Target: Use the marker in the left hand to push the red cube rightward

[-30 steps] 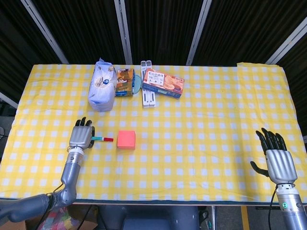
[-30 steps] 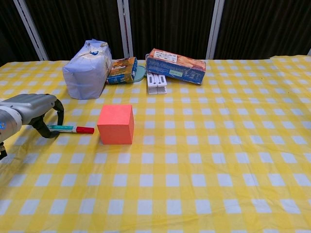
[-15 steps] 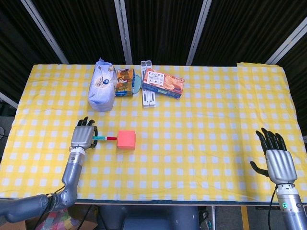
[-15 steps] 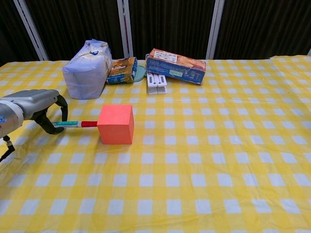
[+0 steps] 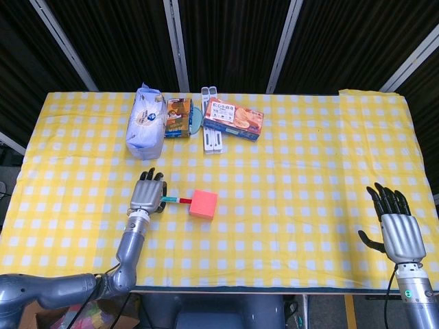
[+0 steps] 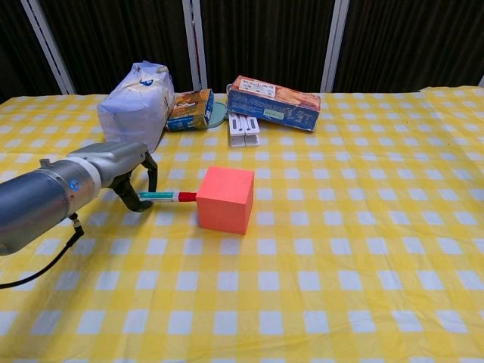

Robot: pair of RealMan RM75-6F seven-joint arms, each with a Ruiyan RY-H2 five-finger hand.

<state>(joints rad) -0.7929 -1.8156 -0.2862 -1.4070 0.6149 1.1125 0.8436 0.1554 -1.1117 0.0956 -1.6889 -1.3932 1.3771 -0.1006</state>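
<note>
The red cube (image 5: 204, 203) (image 6: 225, 199) sits on the yellow checked tablecloth, slightly turned. My left hand (image 5: 148, 192) (image 6: 130, 168) grips a teal marker (image 5: 177, 200) (image 6: 167, 197) with a red cap; the cap tip touches the cube's left face. The marker lies level, pointing right. At the table's near right edge my right hand (image 5: 396, 227) is held with fingers spread and nothing in it; the chest view does not show it.
Along the back stand a white-blue bag (image 5: 145, 123) (image 6: 135, 107), a small orange box (image 5: 178, 117) (image 6: 189, 110), a cookie box (image 5: 234, 118) (image 6: 273, 102) and a white two-piece item (image 5: 211, 130) (image 6: 244, 128). Bare cloth (image 6: 363, 227) stretches to the right of the cube.
My left hand has moved rightward with the marker. The tip met the cube and pushed it to the right, turning it a little. The right hand stayed still.
</note>
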